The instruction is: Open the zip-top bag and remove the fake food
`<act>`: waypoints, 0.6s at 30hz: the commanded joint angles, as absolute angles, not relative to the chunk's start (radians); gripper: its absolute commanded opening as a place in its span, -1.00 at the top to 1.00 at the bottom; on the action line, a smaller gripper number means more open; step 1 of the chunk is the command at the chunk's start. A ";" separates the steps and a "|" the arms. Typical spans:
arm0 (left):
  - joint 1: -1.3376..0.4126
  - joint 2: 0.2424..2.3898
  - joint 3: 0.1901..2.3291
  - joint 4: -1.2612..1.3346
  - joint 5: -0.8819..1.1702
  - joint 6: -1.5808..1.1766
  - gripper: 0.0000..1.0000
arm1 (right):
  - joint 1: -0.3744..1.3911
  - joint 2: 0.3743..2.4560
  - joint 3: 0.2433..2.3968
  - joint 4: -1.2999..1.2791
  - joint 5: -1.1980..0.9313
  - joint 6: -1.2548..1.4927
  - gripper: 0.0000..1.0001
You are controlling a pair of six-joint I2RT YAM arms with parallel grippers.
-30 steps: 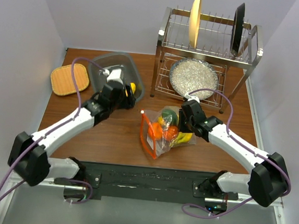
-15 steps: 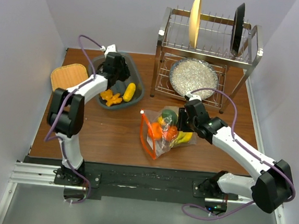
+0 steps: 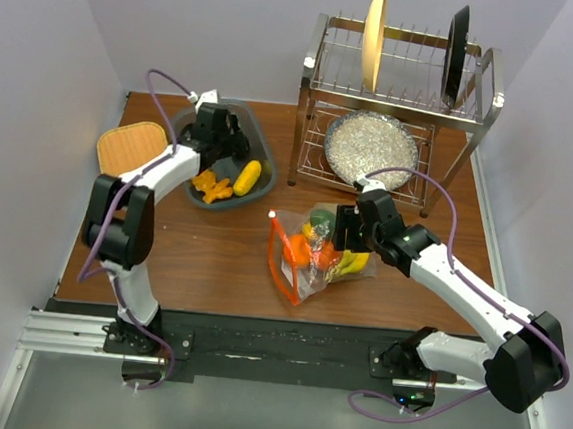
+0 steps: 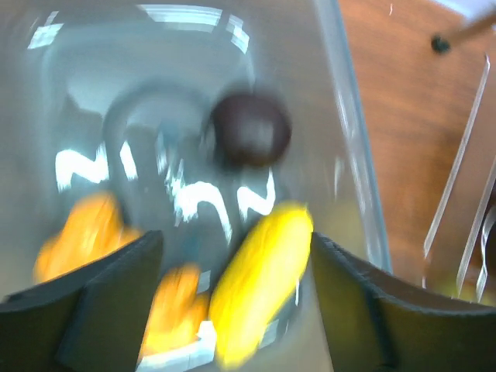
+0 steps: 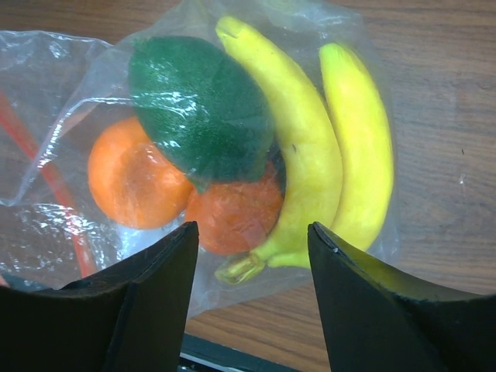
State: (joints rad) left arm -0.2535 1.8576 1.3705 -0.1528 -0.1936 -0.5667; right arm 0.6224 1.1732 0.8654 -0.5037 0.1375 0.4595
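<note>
Hovering spread apart just above the bag (image 3: 307, 262) where the fruit (image 5: 314, 155) is bunched, the right fingers (image 5: 147, 302) are sitting far nearer than the left fingers (image 4: 101, 310), also apart over the tub (image 3: 246, 121), while the bag is lying crosswise on the worktop (image 3: 212, 258), zip strip (image 3: 275, 249) leftward.

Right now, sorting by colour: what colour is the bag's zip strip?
Orange-red; the zip strip shows best in the top external view.

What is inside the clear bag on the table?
Inside the zip-top bag are a yellow banana bunch, a green piece and two orange pieces. Anything beneath them is hidden.
</note>
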 commanded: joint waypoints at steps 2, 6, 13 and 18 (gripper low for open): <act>-0.336 1.489 1.056 -0.146 -0.170 -0.637 -0.30 | 0.624 1.161 0.927 -0.491 0.114 0.446 -0.11; -0.501 1.309 0.870 -0.190 -0.181 -0.686 -0.05 | 0.626 1.149 0.922 -0.480 0.098 0.457 0.11; -0.802 1.161 0.672 -0.138 -0.233 -0.885 0.08 | 0.644 1.204 0.914 -0.439 0.084 0.480 0.25; -0.919 1.293 0.693 -0.015 -0.238 -0.904 0.02 | 0.664 1.232 0.910 -0.420 0.107 0.494 0.28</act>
State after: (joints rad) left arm -0.8600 1.2060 0.6720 -0.1490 -0.2043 -0.8371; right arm 0.6495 1.2186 0.8860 -0.4709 0.1047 0.4751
